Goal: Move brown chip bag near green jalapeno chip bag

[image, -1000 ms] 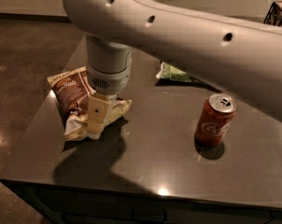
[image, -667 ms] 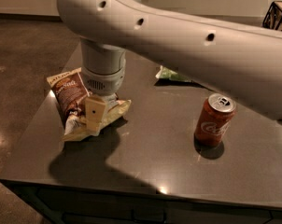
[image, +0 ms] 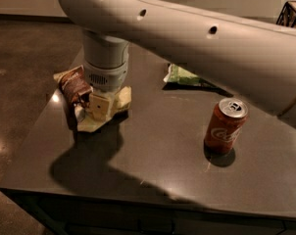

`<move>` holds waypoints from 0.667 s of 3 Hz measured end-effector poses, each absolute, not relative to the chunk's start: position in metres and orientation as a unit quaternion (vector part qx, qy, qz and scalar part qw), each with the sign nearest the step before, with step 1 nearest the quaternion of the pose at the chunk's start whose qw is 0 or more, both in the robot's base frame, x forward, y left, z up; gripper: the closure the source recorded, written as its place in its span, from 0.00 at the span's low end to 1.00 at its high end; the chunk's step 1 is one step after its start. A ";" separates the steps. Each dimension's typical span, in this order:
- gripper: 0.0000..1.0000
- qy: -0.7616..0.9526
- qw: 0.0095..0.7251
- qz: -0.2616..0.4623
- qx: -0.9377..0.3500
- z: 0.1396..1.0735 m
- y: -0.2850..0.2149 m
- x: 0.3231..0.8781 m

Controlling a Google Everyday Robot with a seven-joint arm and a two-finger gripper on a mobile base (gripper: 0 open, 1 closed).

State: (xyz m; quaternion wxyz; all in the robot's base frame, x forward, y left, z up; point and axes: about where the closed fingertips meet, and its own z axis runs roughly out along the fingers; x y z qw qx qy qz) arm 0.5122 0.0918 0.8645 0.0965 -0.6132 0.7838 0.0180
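I count one brown chip bag point(image: 73, 87), one green jalapeno chip bag point(image: 185, 76), one red soda can point(image: 225, 126) and one dark table point(image: 153, 151) that carries all three. There is one arm point(image: 211, 38), thick and pale grey, which crosses the upper part of my view from the right. It ends in one gripper point(image: 96, 106).

The gripper points down at the left side of the table and sits directly at the brown chip bag, touching its crumpled pale yellow part. Whether the gripper is open or closed there, and whether it really has hold of the bag, I cannot tell from this view.

The brown chip bag lies on the table near the left edge. Its dark brown side is at the left of the gripper and its yellow edge spreads under and around it. The green jalapeno chip bag lies flat further back, near the middle of the table, and the arm partly covers it. The two bags are apart, with bare tabletop between them. The soda can stands upright at the right, in front of the green bag and apart from it.
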 end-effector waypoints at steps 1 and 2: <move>0.93 0.793 0.114 0.003 -0.598 0.886 0.073 0.536; 1.00 0.811 0.133 -0.021 -0.569 0.910 0.039 0.568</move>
